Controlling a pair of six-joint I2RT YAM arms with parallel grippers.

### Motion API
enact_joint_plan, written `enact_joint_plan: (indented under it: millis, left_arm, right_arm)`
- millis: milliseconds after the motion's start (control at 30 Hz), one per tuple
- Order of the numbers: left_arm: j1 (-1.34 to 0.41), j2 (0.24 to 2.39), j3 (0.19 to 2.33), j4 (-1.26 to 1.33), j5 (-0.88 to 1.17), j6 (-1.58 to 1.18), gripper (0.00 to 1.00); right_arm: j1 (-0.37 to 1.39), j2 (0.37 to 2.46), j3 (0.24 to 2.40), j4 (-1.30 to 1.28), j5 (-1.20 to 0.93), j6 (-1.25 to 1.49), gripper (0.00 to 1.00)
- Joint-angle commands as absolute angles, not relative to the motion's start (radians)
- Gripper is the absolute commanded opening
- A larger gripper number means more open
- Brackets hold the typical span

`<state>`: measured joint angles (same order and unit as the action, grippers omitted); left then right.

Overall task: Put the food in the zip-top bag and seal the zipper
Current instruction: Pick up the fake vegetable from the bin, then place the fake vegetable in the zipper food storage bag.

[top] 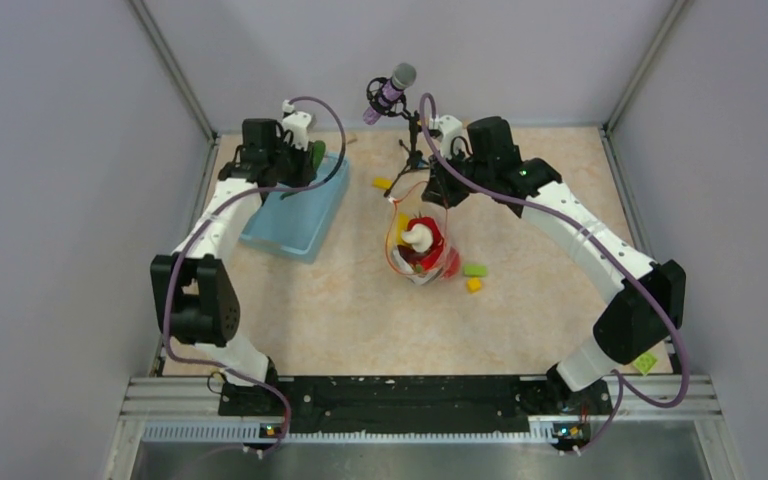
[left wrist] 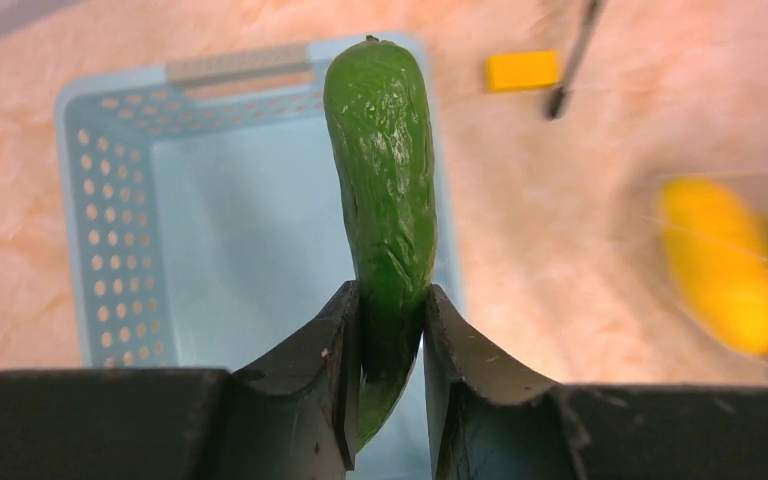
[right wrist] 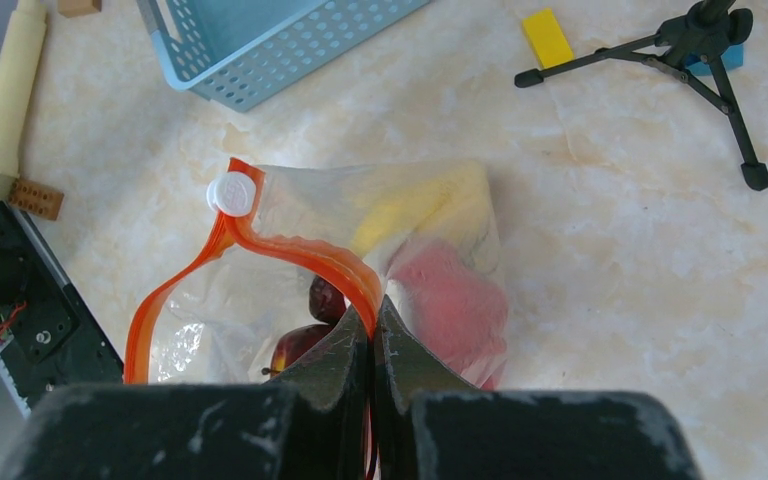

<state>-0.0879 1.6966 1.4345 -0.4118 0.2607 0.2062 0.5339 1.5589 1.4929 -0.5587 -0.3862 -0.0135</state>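
– Green piece (left wrist: 385,190), glossy and bumpy: where is it?
– Clamped between the fingers of the left gripper (left wrist: 391,305). They grip it near one end, and the rest reaches out beyond the tips. It hangs over the light-blue basket (left wrist: 110,200).
– And seen from above?
– The basket sits at ten o'clock from the zip-top bag (top: 425,250), and the left gripper is over its far end.
– The bag itself?
– Mid-table, mouth open, with the orange-red zipper (right wrist: 290,250) curving in a loop. The right gripper (right wrist: 372,322) has its fingers pinched together on that zipper, at the bag's twelve o'clock edge in the overhead view. In the wrist view, a white slider (right wrist: 232,193) sits on the strip at ten o'clock from the pinch.
– Anything inside?
– The yellow banana (right wrist: 410,205), the red tomato (right wrist: 450,300) and a dark brown piece (right wrist: 295,345) show through the clear film.
– What lies nearby?
– A green block (top: 475,269) and a yellow block (top: 473,285) are just beside the bag at four o'clock. A microphone stand (top: 412,140) is at twelve, beyond the right gripper.
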Motion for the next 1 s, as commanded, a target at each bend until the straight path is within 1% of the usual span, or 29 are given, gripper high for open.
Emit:
enact_joint_plan:
  millis: [0, 100, 267, 367, 433, 500, 567, 667, 733, 800, 867, 967]
  left_arm:
    - [-0.137, 1.485, 1.335, -0.231, 0.512, 0.154, 0.0]
    - [-0.207, 1.33, 1.202, -0.06, 0.582, 0.122, 0.0]
    - [-0.277, 1.098, 0.928, 0.441, 0.763, -0.084, 0.0]
    - [-0.315, 1.038, 0.81, 0.737, 0.906, -0.218, 0.0]
    - [-0.361, 1.038, 0.802, 0.813, 1.004, -0.262, 0.0]
    - [-0.432, 1.054, 0.827, 0.797, 1.077, -0.249, 0.0]
    - [-0.491, 1.071, 0.864, 0.727, 1.14, -0.194, 0.0]
    - [-0.577, 1.092, 0.93, 0.485, 1.172, -0.01, 0.0]
    - [-0.644, 1.109, 0.98, 0.31, 1.164, 0.153, 0.0]
    - [-0.701, 1.133, 1.02, 0.189, 1.153, 0.281, 0.0]
    - [-0.733, 1.164, 1.044, 0.155, 1.15, 0.345, 0.0]
    - [-0.739, 1.217, 1.064, 0.177, 1.114, 0.354, 0.0]
  right_arm:
    - [0.54, 1.494, 1.488, -0.463, -0.397, 0.023, 0.0]
    - [0.54, 1.483, 1.481, -0.459, -0.376, 0.04, 0.0]
    - [0.54, 1.48, 1.469, -0.436, -0.425, 0.082, 0.0]
    - [0.54, 1.481, 1.466, -0.424, -0.523, 0.082, 0.0]
    - [0.54, 1.485, 1.465, -0.418, -0.586, 0.088, 0.0]
    - [0.54, 1.489, 1.468, -0.421, -0.629, 0.09, 0.0]
    - [0.54, 1.49, 1.47, -0.424, -0.668, 0.089, 0.0]
    - [0.54, 1.491, 1.471, -0.433, -0.732, 0.084, 0.0]
    - [0.54, 1.492, 1.474, -0.438, -0.768, 0.084, 0.0]
    - [0.541, 1.494, 1.474, -0.441, -0.791, 0.084, 0.0]
    - [0.54, 1.494, 1.476, -0.443, -0.792, 0.087, 0.0]
    - [0.54, 1.494, 1.477, -0.445, -0.791, 0.089, 0.0]
